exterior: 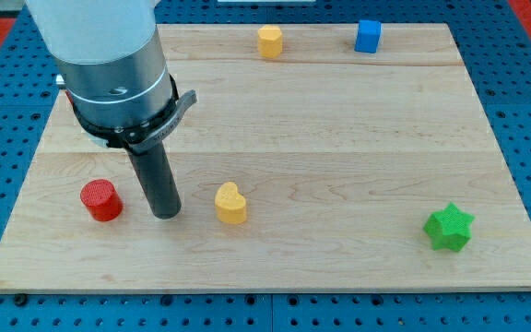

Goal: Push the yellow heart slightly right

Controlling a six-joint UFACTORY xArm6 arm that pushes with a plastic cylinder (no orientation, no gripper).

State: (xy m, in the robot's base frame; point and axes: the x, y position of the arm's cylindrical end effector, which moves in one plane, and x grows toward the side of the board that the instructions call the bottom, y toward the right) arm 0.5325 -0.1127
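The rod stands upright on the board [358, 120], its tip [166, 215] resting on the wood in the lower left part of the view. The arm carries no fingers; it ends in this single dark rod, so there is nothing to spread or pinch.

The yellow heart [231, 204] lies just to the right of the tip, near it but apart, with a strip of bare wood between them. The red cylinder [100, 200] sits on the tip's other side, to the left, also near and not touching.

Well away from the tip, toward the view's top, a second yellow block [269, 41] stands near the board's far edge, its shape unclear. The blue cube [368, 36] is to that block's right. The green star [449, 227] lies far to the tip's right, near the lower right corner.
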